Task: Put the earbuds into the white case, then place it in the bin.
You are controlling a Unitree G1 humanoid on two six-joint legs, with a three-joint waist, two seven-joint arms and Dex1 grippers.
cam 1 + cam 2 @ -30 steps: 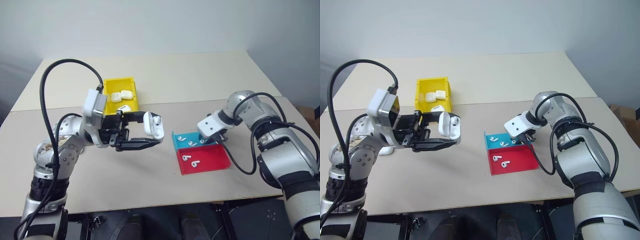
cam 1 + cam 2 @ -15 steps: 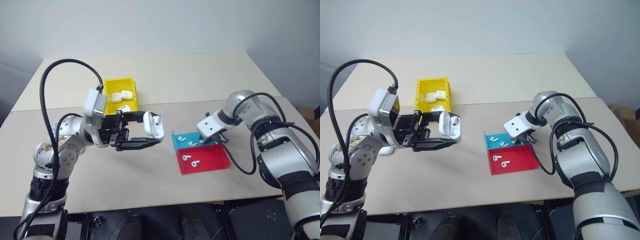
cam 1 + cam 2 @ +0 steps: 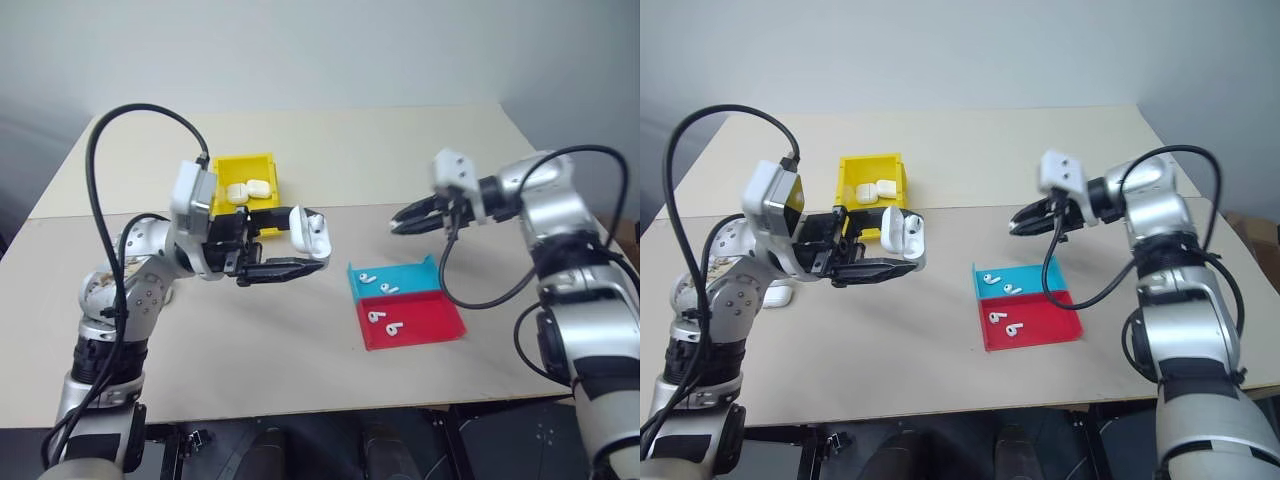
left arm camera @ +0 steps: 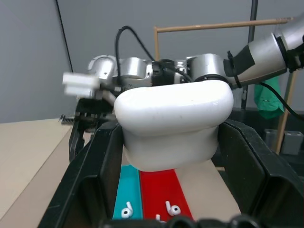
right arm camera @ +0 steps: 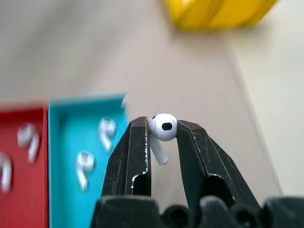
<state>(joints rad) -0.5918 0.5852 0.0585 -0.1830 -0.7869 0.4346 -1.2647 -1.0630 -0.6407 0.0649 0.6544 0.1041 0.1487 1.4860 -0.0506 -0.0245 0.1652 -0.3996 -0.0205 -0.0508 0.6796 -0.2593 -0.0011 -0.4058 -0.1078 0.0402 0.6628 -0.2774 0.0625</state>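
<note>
While right gripper [image 5: 161, 137] pinches glossy white earbud [image 5: 162, 129] at black fingertips, blue-and-red tray [image 3: 410, 312] lies below; left gripper [image 3: 300, 255] clamps smooth rounded white case [image 3: 309, 232], lid open, yellow plastic bin [image 3: 248, 186] just behind.

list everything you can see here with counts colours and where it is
table: one, beige, under everything
bin: one, yellow, far left part of the table
cases in the bin: at least two, white
white case: one, lid open, held above the table by the left gripper
tray: one, blue half and red half, right of centre
earbuds in tray: four, white, two in blue, two in red
held earbud: one, white, between the right gripper's fingers
left gripper: shut on the white case
right gripper: raised above the tray
</note>
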